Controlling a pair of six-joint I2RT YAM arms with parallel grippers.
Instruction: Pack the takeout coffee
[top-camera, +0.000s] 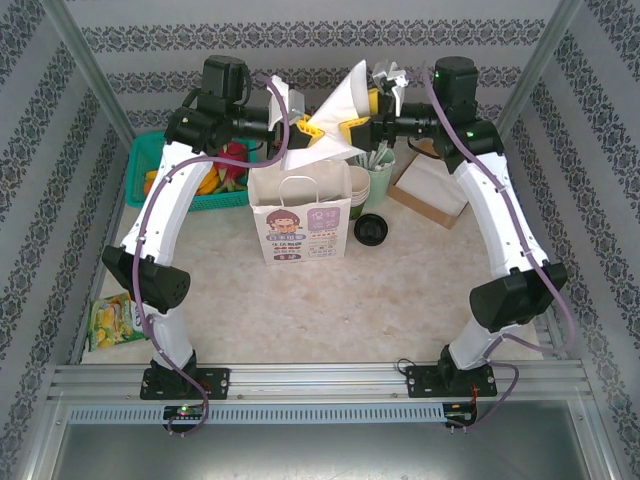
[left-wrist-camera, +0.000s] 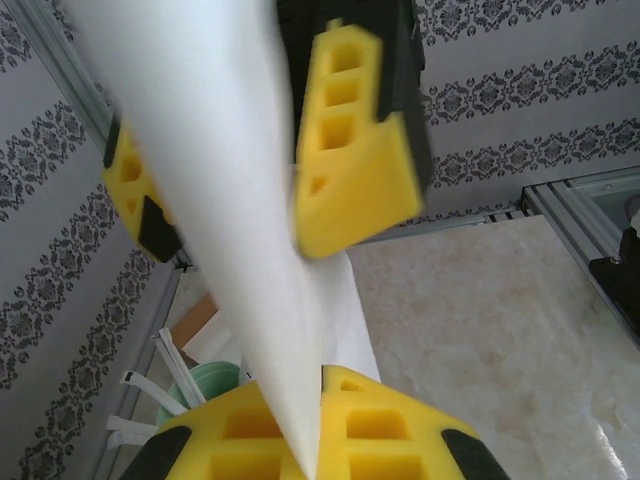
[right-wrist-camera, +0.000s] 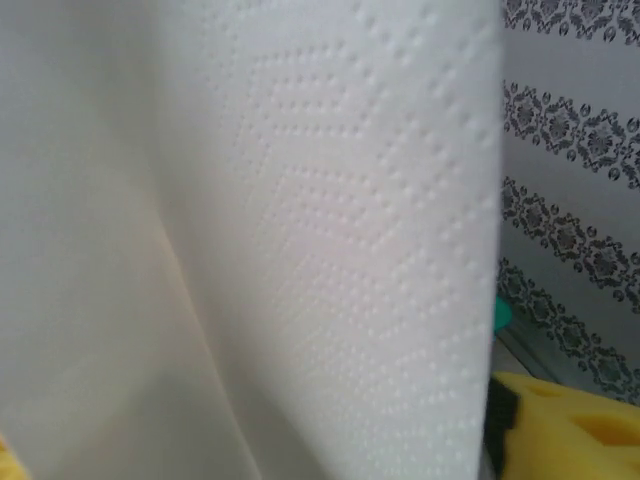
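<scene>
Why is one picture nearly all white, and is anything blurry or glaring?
Right wrist view: a white embossed napkin hangs right at the lens, soft, though its dots stay legible. Left wrist view: the near yellow fingers are blurred, and the table shows mild glare. Top external view: sharp, evenly lit, only faint shadows.

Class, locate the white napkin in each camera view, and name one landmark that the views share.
Top external: the white napkin is at top centre, above the paper bag.
Left wrist: it is a broad white band from upper left to bottom centre.
Right wrist: it covers the left and centre.
Shared landmark: the patterned wall.
</scene>
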